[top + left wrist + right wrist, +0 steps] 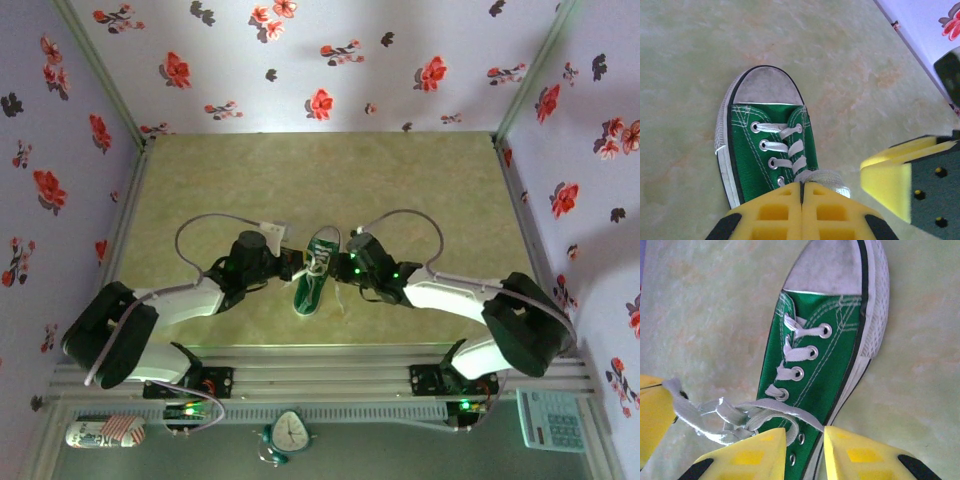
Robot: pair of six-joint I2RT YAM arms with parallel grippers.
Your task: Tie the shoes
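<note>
Our left claw [801,192] has its yellow fingers pressed flat together. The flat white laces [821,176] bunch right at their tips, so we judge it is pinching a strand. Our right claw [805,432] stands partly spread, its yellow fingers astride the lower eyelets and the sole rim, gripping nothing. Just beside it, in the right wrist view, a loose tangle of lace lies off the shoe's side, with one strand running toward the left claw's pad.

The small dark green canvas sneaker [315,272] sits sole-down on the pale green marbled bench [400,190], between the two claws, with its white rubber toe cap [765,85] pointing away from the arm bases.

We read the step as taking the second strand so the two can be crossed. To do it well, we should:

- steer the right claw off the canvas and onto the free lace alone, or it may clamp the shoe wall;
- hold the left pinch firm but draw gently, since the light sneaker will likely slide;
- pull outward and low, so the tangle tightens instead of slipping out.
</note>
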